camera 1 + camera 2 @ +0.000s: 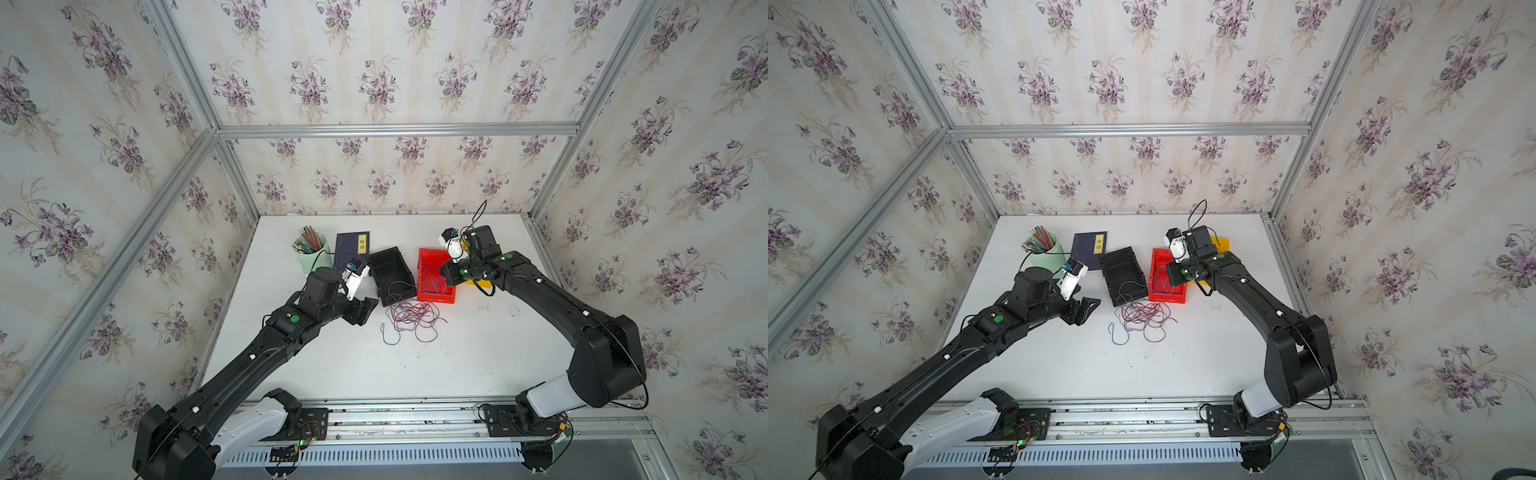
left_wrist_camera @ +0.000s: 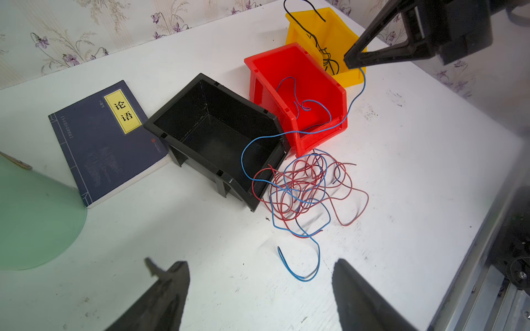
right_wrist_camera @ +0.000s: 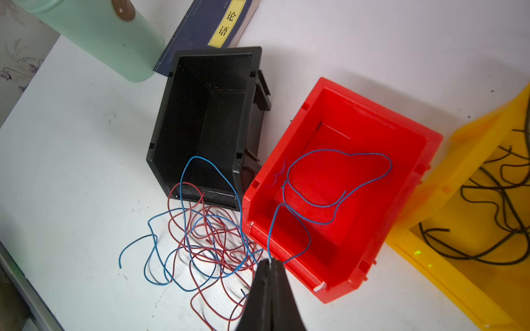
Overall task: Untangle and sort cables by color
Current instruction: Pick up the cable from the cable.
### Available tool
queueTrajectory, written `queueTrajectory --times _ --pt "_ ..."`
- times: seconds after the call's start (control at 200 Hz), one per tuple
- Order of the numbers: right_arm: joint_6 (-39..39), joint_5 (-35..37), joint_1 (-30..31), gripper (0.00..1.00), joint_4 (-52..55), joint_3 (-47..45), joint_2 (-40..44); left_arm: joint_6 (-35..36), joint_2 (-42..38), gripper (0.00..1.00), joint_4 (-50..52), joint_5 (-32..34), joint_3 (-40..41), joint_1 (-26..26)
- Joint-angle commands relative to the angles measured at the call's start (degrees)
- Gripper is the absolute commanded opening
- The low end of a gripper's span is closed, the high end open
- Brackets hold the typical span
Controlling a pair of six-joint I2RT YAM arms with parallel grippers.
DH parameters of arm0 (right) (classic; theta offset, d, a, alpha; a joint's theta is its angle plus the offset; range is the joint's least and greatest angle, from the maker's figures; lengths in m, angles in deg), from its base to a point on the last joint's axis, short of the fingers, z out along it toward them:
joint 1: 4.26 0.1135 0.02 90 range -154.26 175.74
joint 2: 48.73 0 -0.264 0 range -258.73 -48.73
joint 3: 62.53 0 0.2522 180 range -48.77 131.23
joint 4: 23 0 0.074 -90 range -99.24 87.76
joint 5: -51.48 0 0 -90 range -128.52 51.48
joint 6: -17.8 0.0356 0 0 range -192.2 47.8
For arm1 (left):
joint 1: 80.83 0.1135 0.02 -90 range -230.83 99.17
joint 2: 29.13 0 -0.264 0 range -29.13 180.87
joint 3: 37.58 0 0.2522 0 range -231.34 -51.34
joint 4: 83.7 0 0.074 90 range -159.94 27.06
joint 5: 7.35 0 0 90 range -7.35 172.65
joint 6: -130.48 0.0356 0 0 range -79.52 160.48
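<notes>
While blue cable (image 2: 357, 99) crosses red bin (image 2: 259, 86), tangle (image 2: 304, 189) beside.

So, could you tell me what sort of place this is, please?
Probably a robot test cell, not a home: an aluminium frame holding wallpapered panels, left arm and right arm mounted on a rail, cables on a white table.

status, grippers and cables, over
Right gripper shut on blue cable at red bin. Left gripper open. Red-blue tangle beside black bin, held cable runs into it.
</notes>
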Motion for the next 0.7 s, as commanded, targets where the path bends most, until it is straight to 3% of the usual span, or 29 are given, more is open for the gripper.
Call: queueTrajectory --times 0.0,0.115,0.29,0.694 --pt "2.0 1.2 0.0 0.00 2.6 3.5 2.4 -0.7 -0.5 0.81 -2.4 -0.7 0.4 0.0" --pt "4.3 0.3 0.0 0.00 4.0 10.3 6.8 -0.9 -1.0 0.81 -4.1 -1.1 0.8 0.0" --pt "9.3 -1.2 0.1 0.00 1.0 19.8 12.6 0.0 0.4 0.83 -12.4 -6.8 1.1 0.0" --pt "16.9 -3.6 0.1 0.00 -5.8 44.1 9.5 4.1 5.7 0.86 -22.6 -18.2 -5.0 -0.1"
